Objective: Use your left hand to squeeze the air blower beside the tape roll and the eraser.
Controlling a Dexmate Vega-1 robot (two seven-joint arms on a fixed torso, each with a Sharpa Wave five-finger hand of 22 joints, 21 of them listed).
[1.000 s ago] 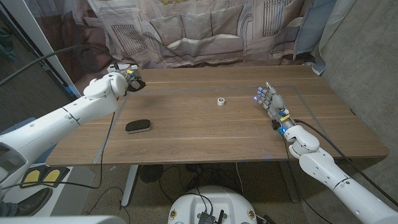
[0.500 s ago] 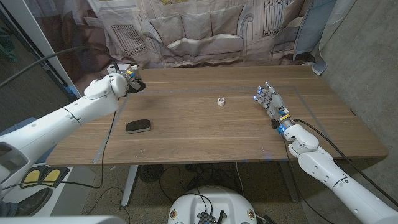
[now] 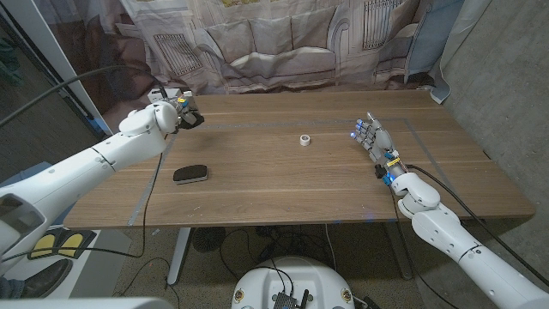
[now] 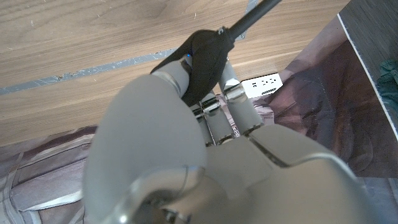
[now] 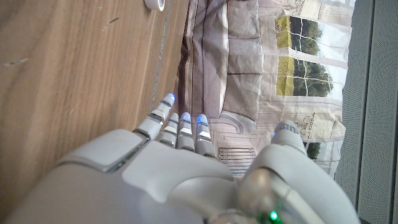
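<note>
Air blower (image 3: 187,118) sits in your left hand (image 3: 171,114), lifted at the far left corner of the surface (image 3: 283,184); from the head view you can see the hand grasping the dark bulb, with its tip pointing toward the surface's left edge. The tape roll (image 3: 304,139), small and white, stands on the wood near the middle, a little toward the far edge and well apart from the left hand. The eraser (image 3: 190,174), a flat black block, lies near the left edge, closer to the near edge than the blower is. Your right hand (image 3: 372,140) is near the right side of the surface, holding nothing, fingers straight and slightly spread, pointing toward the far edge. A patterned curtain (image 3: 283,43) hangs behind the far edge.

From the left wrist view, you see your left hand (image 4: 205,124) from behind, its fingers (image 4: 214,102) wrapped around the black air blower (image 4: 202,53), whose thin nozzle sticks out past the fingertips over the wood.

From the right wrist view, your right hand (image 5: 180,162) is released and empty, fingers (image 5: 180,127) stretched out side by side above the wood, with the tape roll (image 5: 155,4) ahead of them at the picture's rim.
</note>
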